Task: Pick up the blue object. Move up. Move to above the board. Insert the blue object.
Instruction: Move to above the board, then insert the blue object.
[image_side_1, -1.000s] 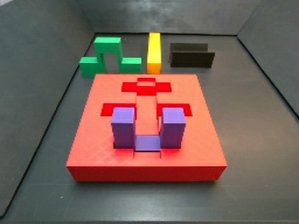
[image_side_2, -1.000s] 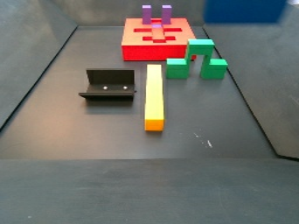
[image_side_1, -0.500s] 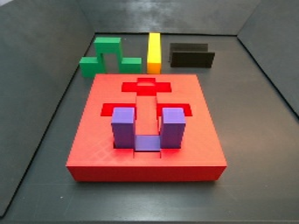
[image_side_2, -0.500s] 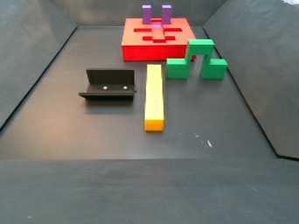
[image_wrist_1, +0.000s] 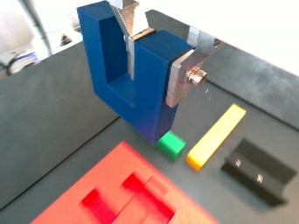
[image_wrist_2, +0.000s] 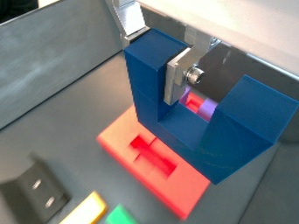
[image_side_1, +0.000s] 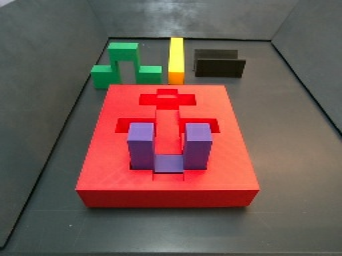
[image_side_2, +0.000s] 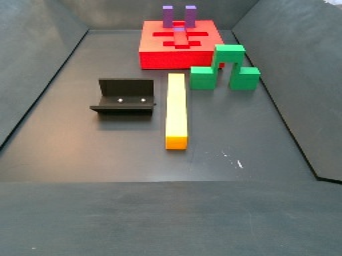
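Observation:
My gripper (image_wrist_1: 155, 63) is shut on one prong of the dark blue U-shaped object (image_wrist_1: 131, 83) and holds it high in the air, prongs up. It shows in both wrist views (image_wrist_2: 233, 131), with the gripper (image_wrist_2: 152, 68) on the same prong. The red board (image_wrist_1: 105, 188) lies below, also in a wrist view (image_wrist_2: 126, 150) and in both side views (image_side_1: 107, 170) (image_side_2: 160, 58). A purple U-shaped block (image_side_1: 167, 145) stands in a board recess. The gripper and the blue object are out of both side views.
On the dark floor beyond the board are a green stepped block (image_side_1: 123, 62) (image_side_2: 225, 68), a yellow bar (image_side_1: 177, 58) (image_side_2: 177, 108) and the fixture (image_side_1: 221, 65) (image_side_2: 123, 98). Grey walls close the floor in.
One second ago a blue patch showed at the top right edge of a side view. It has since left that view. Nothing on the floor has moved.

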